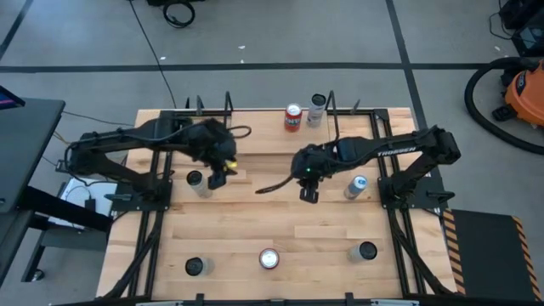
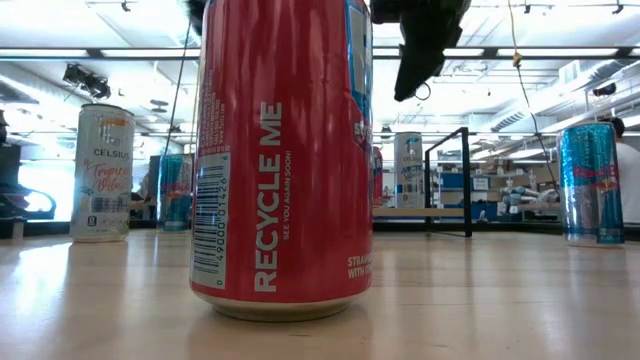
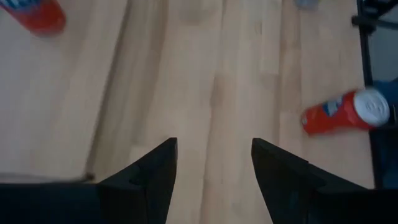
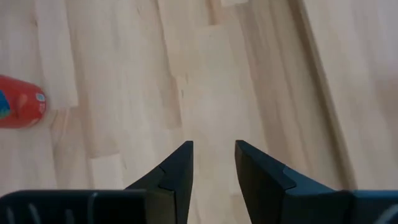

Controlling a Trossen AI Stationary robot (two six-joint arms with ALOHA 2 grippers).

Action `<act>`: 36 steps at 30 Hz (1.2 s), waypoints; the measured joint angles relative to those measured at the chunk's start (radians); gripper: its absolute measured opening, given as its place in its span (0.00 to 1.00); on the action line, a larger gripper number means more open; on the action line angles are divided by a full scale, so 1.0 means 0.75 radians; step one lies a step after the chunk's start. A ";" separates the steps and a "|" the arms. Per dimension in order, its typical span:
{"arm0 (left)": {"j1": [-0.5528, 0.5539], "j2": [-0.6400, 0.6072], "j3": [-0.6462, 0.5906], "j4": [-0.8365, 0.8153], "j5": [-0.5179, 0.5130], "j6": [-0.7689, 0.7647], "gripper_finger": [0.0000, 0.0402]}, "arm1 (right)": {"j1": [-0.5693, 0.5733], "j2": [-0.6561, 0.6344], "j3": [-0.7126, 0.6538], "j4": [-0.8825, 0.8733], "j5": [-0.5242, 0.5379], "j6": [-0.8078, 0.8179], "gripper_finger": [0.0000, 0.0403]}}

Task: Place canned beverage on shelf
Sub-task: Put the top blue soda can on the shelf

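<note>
Several cans stand upright on the wooden table. A red can (image 1: 293, 117) and a silver can (image 1: 316, 110) stand at the far edge, at the shelf (image 1: 255, 119), a light board between black rod uprights (image 2: 467, 180). My left gripper (image 1: 217, 178) is open and empty above the table, next to a silver can (image 1: 197, 181). My right gripper (image 1: 308, 194) is open with a narrower gap and empty, left of a blue-and-silver can (image 1: 355, 187). It also shows in the low view (image 2: 420, 60), hanging well above the table. Both wrist views show only bare table between the fingers.
Three more cans stand near the front edge: a dark-topped one (image 1: 195, 266), a red one (image 1: 269, 258) that fills the low view (image 2: 285, 160), and another (image 1: 365, 252). Bare table lies between the two grippers and the front row.
</note>
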 joint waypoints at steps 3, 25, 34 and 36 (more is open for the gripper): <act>-0.040 -0.068 -0.086 0.007 -0.021 -0.028 0.53 | 0.032 0.000 -0.027 0.009 0.002 0.052 0.31; -0.062 -0.555 -0.674 0.400 -0.060 -0.071 0.53 | 0.249 -0.001 -0.033 0.103 0.313 0.117 0.31; -0.062 -0.553 -0.674 0.542 -0.059 -0.070 0.53 | 0.258 -0.001 -0.033 0.147 0.313 0.103 0.31; -0.062 -0.553 -0.674 0.585 -0.059 -0.070 0.53 | 0.258 -0.001 -0.033 0.149 0.312 0.102 0.31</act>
